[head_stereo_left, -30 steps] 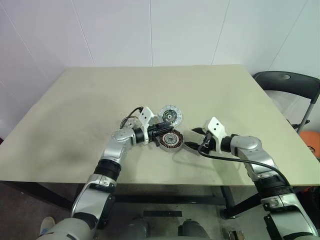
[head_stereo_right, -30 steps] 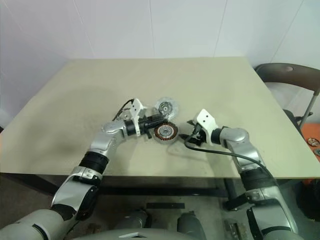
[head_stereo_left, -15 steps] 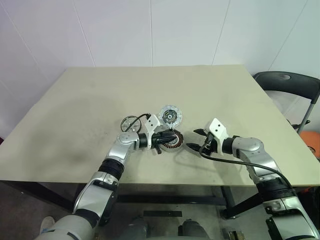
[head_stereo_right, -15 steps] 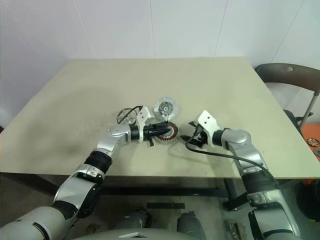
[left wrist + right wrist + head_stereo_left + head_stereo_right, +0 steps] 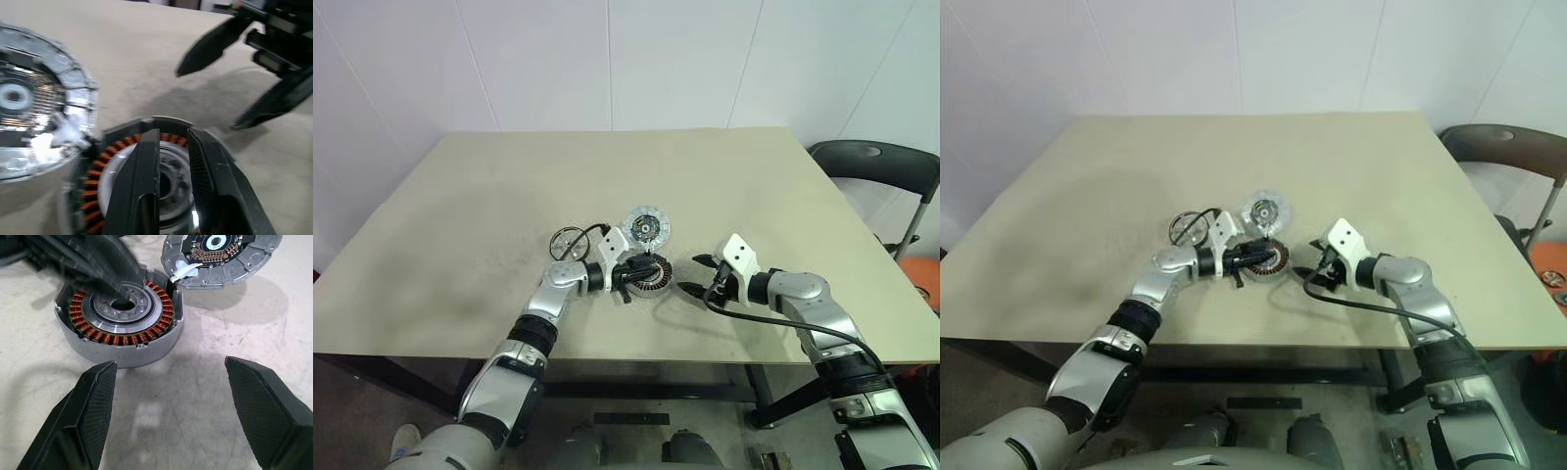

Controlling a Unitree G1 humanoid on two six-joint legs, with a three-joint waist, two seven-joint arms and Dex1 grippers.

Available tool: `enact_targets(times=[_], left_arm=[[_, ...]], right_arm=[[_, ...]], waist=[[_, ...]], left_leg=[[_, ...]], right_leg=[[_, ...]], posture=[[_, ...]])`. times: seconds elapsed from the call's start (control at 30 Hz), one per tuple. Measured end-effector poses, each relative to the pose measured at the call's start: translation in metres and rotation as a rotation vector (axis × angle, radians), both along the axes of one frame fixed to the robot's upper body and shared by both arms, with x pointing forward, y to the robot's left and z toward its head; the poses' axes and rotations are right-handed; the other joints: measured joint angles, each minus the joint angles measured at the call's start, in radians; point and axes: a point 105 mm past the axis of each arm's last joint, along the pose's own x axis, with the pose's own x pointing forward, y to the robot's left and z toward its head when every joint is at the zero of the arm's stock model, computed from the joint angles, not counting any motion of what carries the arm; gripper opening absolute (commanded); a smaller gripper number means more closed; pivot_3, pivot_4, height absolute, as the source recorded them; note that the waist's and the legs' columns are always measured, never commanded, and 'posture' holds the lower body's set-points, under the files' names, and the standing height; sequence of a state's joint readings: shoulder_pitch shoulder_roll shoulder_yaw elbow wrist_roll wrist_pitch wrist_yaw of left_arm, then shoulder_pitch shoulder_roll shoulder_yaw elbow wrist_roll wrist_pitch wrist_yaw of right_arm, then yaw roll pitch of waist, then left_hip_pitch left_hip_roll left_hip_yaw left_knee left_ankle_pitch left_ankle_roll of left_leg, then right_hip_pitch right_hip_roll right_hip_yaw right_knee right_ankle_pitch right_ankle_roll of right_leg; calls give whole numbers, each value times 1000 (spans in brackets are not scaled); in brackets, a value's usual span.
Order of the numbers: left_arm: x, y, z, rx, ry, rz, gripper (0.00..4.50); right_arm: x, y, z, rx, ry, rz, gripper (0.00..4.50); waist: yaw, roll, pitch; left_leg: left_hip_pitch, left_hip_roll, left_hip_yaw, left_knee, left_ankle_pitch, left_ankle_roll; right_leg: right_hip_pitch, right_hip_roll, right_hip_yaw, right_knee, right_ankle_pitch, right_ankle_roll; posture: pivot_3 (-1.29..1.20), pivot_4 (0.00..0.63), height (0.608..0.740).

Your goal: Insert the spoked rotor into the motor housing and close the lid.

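Right now my left tool [image 5: 173,161] has its two fingers nearly together, holding nothing I can make out, tips over the silvery centre of the motor housing [image 5: 120,313]. Touching the housing's far rim lies the lid [image 5: 646,227]. Behind my left wrist, the spoked rotor [image 5: 570,241] rests flat on the bench [image 5: 460,215]. My right tool [image 5: 166,406] stands wide apart and empty, just beside the housing's other side.
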State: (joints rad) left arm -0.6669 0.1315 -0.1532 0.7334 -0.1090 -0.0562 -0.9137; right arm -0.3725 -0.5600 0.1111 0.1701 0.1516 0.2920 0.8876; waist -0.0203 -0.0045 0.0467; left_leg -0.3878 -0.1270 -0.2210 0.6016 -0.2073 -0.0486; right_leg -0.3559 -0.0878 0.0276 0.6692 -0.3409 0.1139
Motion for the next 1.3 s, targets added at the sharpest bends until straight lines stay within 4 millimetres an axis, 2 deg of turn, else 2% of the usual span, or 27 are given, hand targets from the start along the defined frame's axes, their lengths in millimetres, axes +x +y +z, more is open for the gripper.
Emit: enact_targets(times=[0.13,0.3,0.43,0.6,0.73,0.9,1.0,1.17,1.3], left_arm=[[-1,27,3,-1,-36,86,942],[-17,65,-17,14,35,213,942],[-38,93,-33,27,105,313,942],[-45,121,-32,22,120,465,942],[-43,136,-28,8,106,567,942],[-40,141,-30,16,109,619,942],[-37,143,-33,24,118,637,1589],[-27,142,-29,28,110,654,3224],[-23,142,-30,37,112,658,3224]], right_arm=[[0,0,0,1,0,0,3719],[0,1,0,2,-1,2,3719],[0,1,0,3,0,6,3719],[0,2,0,4,-1,12,3719],[1,3,0,4,-1,19,3719],[1,5,1,4,-4,29,3719],[1,6,1,6,-3,32,3719],[1,7,1,6,-2,33,3719],[1,7,1,8,-3,33,3719]], waist=[[-3,0,0],[2,1,0],[6,1,0],[12,1,0],[11,1,0],[10,1,0],[10,1,0],[10,1,-1],[8,1,-1]], left_leg=[[0,0,0,0,0,0],[0,0,-1,4,0,0],[0,0,-1,7,-1,1],[0,0,-1,10,-1,1],[0,0,0,10,-1,1],[0,0,0,9,-1,1],[0,0,0,10,-1,1],[0,0,0,10,-1,1],[0,0,0,9,-1,1]], right_leg=[[0,0,0,0,0,0],[-1,0,0,2,0,-1],[0,1,0,2,2,0],[1,1,0,2,3,-1],[0,1,0,2,3,0],[0,1,0,2,3,0],[0,1,0,2,3,0],[0,1,0,2,3,0],[0,1,0,2,3,0]], posture=[[0,0,740],[0,0,740],[0,0,740],[0,0,740],[0,0,740],[0,0,740],[0,0,740],[0,0,740],[0,0,740]])
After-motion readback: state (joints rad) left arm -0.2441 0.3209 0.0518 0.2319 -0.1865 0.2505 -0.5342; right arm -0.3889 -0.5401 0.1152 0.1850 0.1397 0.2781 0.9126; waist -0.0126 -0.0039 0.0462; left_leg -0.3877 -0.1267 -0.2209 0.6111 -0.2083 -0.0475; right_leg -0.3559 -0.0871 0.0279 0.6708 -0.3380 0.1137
